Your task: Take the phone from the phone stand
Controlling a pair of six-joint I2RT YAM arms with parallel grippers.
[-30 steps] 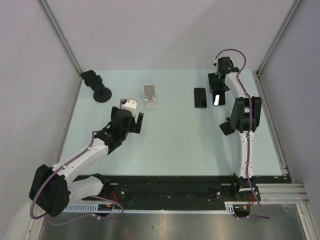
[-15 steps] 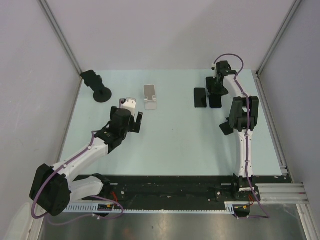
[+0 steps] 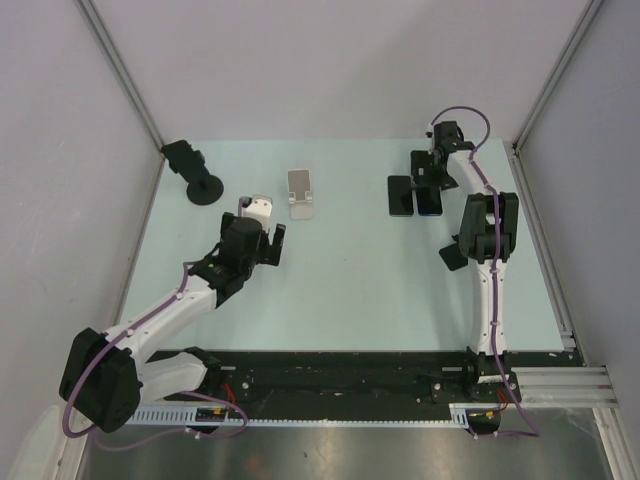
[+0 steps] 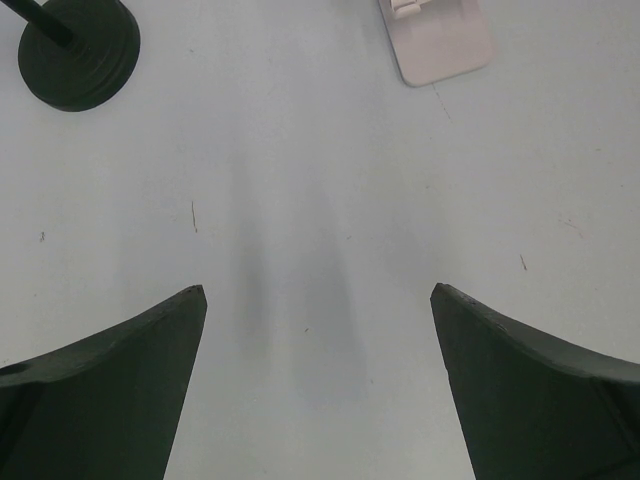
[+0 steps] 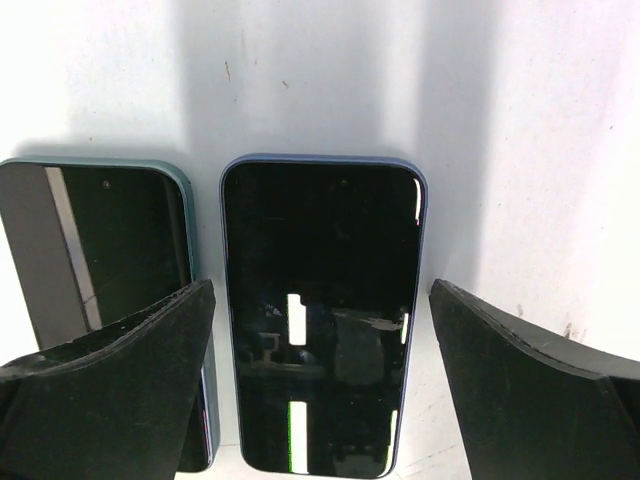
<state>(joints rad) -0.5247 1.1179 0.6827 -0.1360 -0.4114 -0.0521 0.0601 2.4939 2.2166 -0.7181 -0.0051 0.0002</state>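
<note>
Two dark phones lie flat side by side on the table at the far right. The blue-edged phone (image 5: pixel 322 310) (image 3: pixel 431 200) lies screen up between the fingers of my right gripper (image 5: pixel 322 286) (image 3: pixel 429 178), which is open and not gripping it. The teal-edged phone (image 5: pixel 100 250) (image 3: pixel 400 195) lies to its left, partly under my left finger. A white phone stand (image 3: pixel 300 193) (image 4: pixel 435 45) stands empty at the far middle. My left gripper (image 4: pixel 320 290) (image 3: pixel 262 232) is open and empty over bare table, short of that stand.
A black stand with a round base (image 3: pixel 197 172) (image 4: pixel 78 52) sits at the far left corner. Another black object (image 3: pixel 452 255) lies by the right arm's elbow. Grey walls close in the table on three sides.
My right gripper has lowered the blue-edged phone from a tilted hold onto the table beside the other phone and opened. The left arm has not moved.
</note>
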